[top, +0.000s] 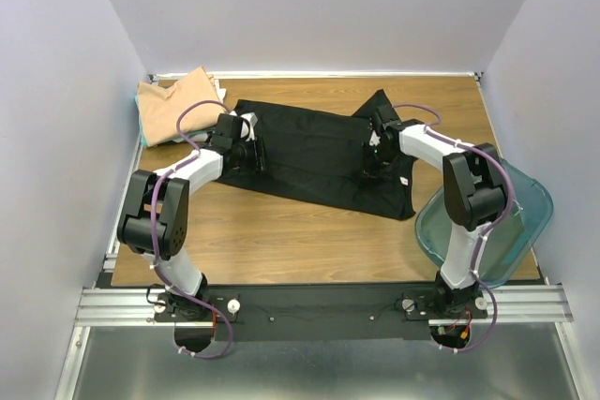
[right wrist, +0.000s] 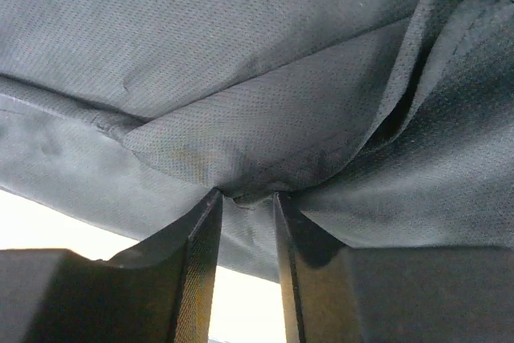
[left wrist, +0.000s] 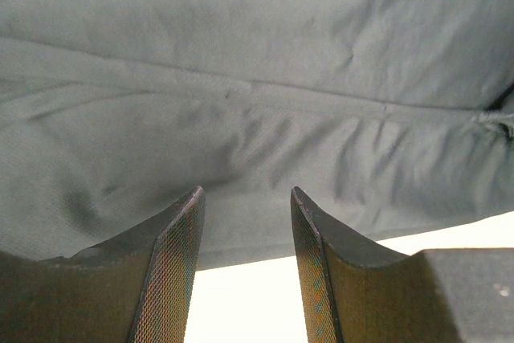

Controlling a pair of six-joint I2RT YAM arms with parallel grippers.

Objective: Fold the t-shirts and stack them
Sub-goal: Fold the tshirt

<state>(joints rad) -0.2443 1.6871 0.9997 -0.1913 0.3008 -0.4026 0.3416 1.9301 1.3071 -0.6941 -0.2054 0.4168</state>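
Note:
A black t-shirt (top: 314, 152) lies spread across the middle of the table, with a small white tag (top: 405, 180) near its right edge. A folded tan t-shirt (top: 178, 105) rests at the back left corner. My left gripper (top: 255, 153) is over the black shirt's left part. In the left wrist view it (left wrist: 246, 198) stands open with nothing between its fingers, and the cloth (left wrist: 257, 78) lies just past the tips. My right gripper (top: 375, 152) is at the shirt's right part. In the right wrist view its jaws (right wrist: 246, 195) are narrow but apart, with a raised fold of the black cloth (right wrist: 257, 130) between the tips.
A clear teal plastic bin (top: 511, 199) hangs over the table's right edge beside the right arm. Something pale shows under the tan shirt's left edge (top: 143, 136). Bare wood (top: 300, 241) lies between the black shirt and the arm bases. Walls close in the back and both sides.

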